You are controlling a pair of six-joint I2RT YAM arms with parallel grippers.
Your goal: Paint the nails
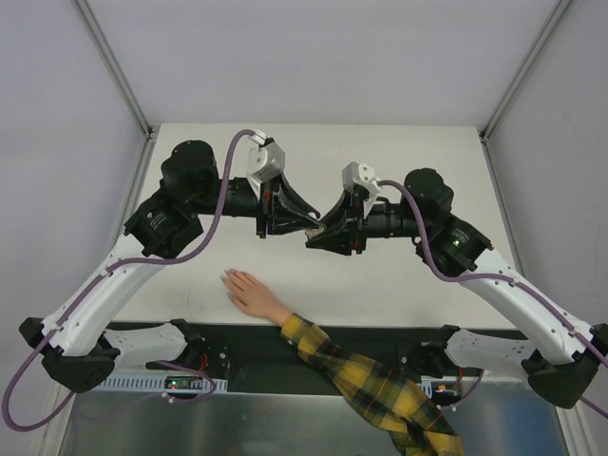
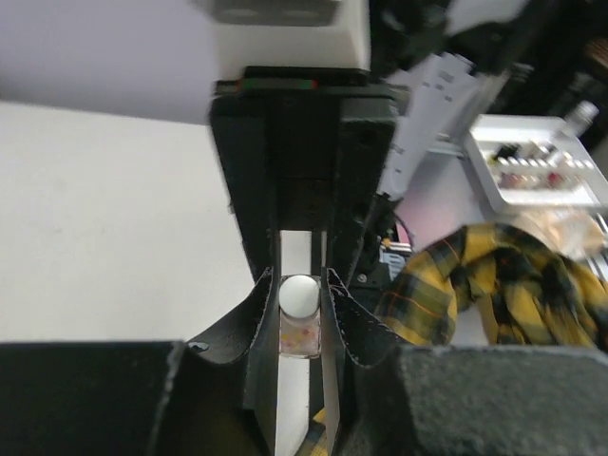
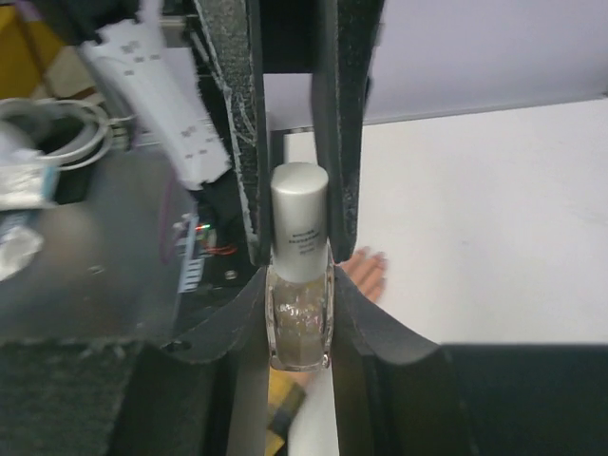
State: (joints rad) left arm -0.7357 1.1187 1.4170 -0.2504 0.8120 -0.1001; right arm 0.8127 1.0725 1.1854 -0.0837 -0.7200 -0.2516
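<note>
A small glass nail polish bottle (image 3: pixel 300 318) with a white cap (image 3: pixel 299 220) is held in mid-air between both grippers. My right gripper (image 3: pixel 300 285) is shut on the glass body. In the right wrist view the left fingers (image 3: pixel 237 142) flank the cap. In the left wrist view the bottle (image 2: pixel 299 328) sits between my left gripper (image 2: pixel 299 285), shut on it, its pale cap top showing. Both grippers meet fingertip to fingertip above the table (image 1: pixel 318 226). The hand (image 1: pixel 252 294) lies flat below them, its nails (image 1: pixel 229 277) (image 3: pixel 376 258) pale. The plaid sleeve (image 1: pixel 375 380) runs off the near edge.
A white tray (image 2: pixel 494 147) with small bottles stands beyond the table in the left wrist view. The plaid sleeve (image 2: pixel 484 285) bunches beside it. A black strip (image 1: pixel 380 337) runs along the table's near edge. Grey walls enclose the left, right and far sides.
</note>
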